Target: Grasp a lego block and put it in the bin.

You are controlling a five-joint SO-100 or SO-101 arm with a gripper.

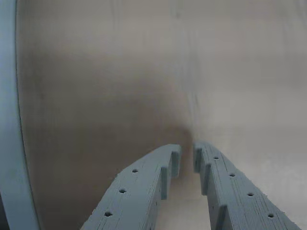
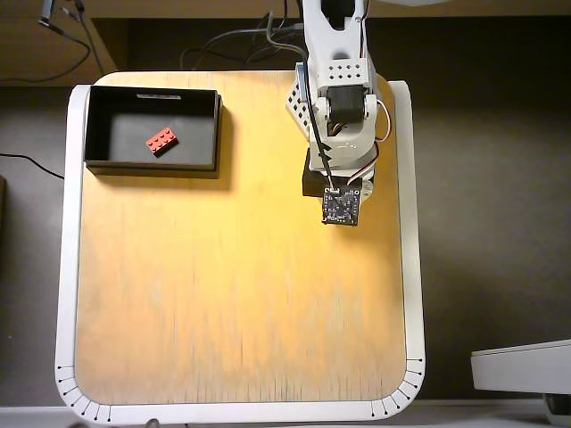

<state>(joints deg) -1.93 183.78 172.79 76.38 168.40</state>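
Observation:
The red lego block (image 2: 161, 140) lies on the floor of the black bin (image 2: 98, 160) at the table's back left in the overhead view. Neither shows in the wrist view. My gripper (image 1: 187, 155) has its grey fingers (image 1: 144, 187) nearly together with nothing between them, over bare wood. In the overhead view the arm (image 2: 339, 116) is folded at the back right, well apart from the bin, and its wrist board (image 2: 340, 206) hides the fingers.
The wooden tabletop (image 2: 232, 285) has a white rim (image 2: 64, 267), which also shows at the left of the wrist view (image 1: 9, 120). Cables (image 2: 241, 40) run behind the table. A white object (image 2: 522, 366) sits off the table at the lower right.

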